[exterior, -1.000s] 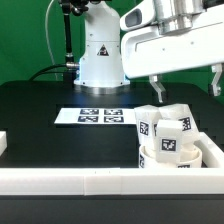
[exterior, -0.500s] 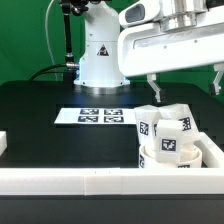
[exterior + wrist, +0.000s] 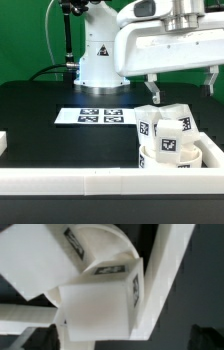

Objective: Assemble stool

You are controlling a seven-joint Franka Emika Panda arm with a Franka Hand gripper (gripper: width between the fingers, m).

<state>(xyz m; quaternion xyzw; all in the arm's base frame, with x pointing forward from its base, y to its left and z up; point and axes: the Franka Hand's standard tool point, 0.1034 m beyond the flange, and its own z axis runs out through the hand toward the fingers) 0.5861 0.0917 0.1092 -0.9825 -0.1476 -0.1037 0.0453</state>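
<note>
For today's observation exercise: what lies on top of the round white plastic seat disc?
Tagged white blocky legs rest on the round white seat disc near the white border rail. They cover most of the disc's top, hiding its holes. The gripper hangs above them.

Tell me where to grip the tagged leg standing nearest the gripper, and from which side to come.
Grip the leg across its upper end, coming straight down from above. It stands about upright on the seat disc, its top free, while another leg crowds its lower part on the exterior view's right. The gripper already hangs open just above the cluster, so a short descent probably suffices.
</note>
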